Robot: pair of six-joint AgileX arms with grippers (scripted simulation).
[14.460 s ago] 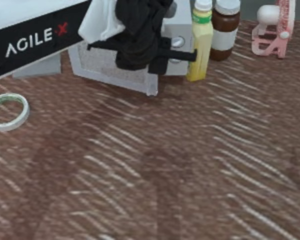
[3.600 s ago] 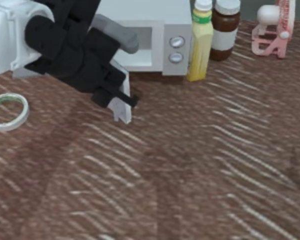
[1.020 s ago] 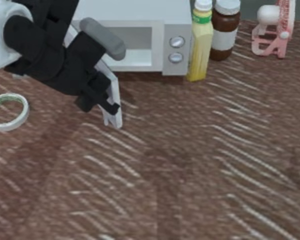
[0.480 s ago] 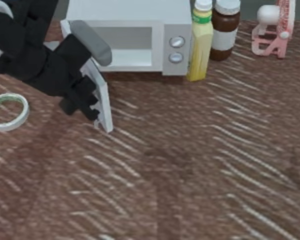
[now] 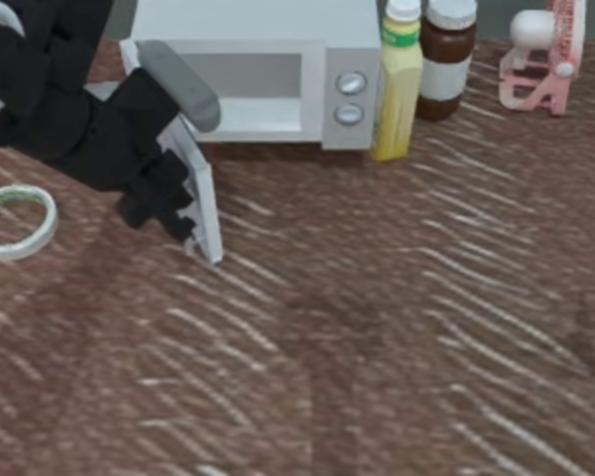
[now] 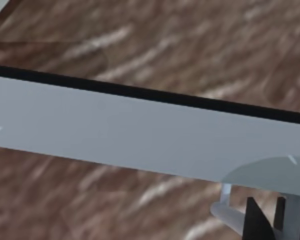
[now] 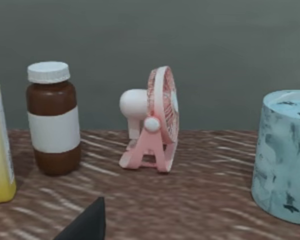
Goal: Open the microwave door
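My left gripper at free edge of microwave door, jaws clamped on it; door swung wide from microwave, pale inside showing

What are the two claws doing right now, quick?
Left claw: closed on the free edge of the flat light-grey microwave door, which stands swung open.
Right claw: out of sight in the top view, just a dark tip showing in the right wrist view.

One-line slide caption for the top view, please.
Left gripper at the free edge of the microwave door, swung wide open from the microwave.
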